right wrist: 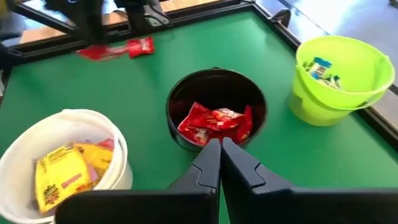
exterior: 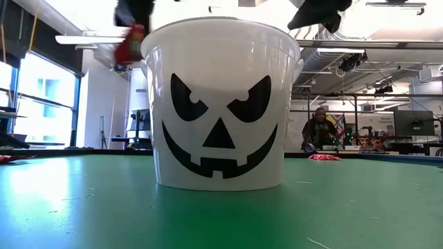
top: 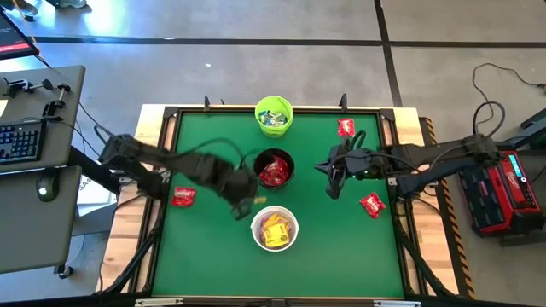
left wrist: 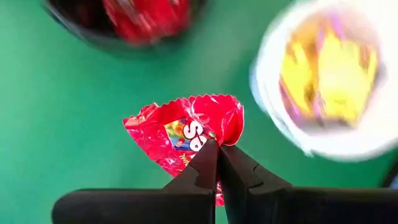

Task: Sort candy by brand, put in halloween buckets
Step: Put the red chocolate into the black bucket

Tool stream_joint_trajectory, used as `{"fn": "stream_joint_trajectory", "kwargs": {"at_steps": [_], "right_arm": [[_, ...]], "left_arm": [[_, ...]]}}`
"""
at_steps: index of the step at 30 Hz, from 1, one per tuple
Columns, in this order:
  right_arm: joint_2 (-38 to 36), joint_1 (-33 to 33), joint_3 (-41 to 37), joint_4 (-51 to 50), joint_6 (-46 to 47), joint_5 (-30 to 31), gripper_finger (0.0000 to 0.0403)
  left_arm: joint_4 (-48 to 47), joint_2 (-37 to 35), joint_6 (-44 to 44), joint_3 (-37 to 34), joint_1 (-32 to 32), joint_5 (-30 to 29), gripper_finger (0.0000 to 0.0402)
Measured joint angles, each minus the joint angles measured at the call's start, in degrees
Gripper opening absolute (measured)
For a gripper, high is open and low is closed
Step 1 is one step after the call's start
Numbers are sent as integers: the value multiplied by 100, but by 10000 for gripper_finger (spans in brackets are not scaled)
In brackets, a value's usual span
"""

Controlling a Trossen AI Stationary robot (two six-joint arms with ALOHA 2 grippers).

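Both jaws shut: left gripper point(left wrist: 217, 152) pinching red candy packet point(left wrist: 183, 134), right gripper point(right wrist: 220, 152) empty nr black bucket point(right wrist: 214, 84).

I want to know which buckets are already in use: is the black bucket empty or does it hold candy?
Not empty. The black bucket holds red candy packets, also visible from above.

Three buckets: lime green bucket point(top: 274, 117), black bucket point(top: 273, 168), white bucket point(top: 275, 228). Three red packets loose on the mat: point(top: 183, 196), point(top: 345, 128), point(top: 372, 204). One more red packet point(left wrist: 186, 134) pinched in the left gripper point(left wrist: 217, 163). Packets inside buckets uncountable.
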Motion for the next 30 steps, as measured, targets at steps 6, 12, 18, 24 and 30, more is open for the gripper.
{"fn": "stream_joint_trajectory", "kwargs": {"at_steps": [6, 12, 18, 24, 30], "right_arm": [[-292, -202, -276, 158, 105, 0, 0], [-598, -508, -276, 111, -149, 5, 0], [-771, -942, -275, -14, -368, -41, 0], [-796, -1207, -274, -172, -512, -197, 0], [-796, -1374, -274, -208, -663, -235, 0]], "left_arm": [[127, 211, 920, 606, 1044, -209, 1], [744, 639, 1687, 1080, 1694, 74, 1], [839, 1308, 2167, 1388, 1929, 342, 1], [997, 1842, 2293, 1390, 1938, 474, 1], [1117, 2243, 2391, 1390, 1943, 441, 1]]}}
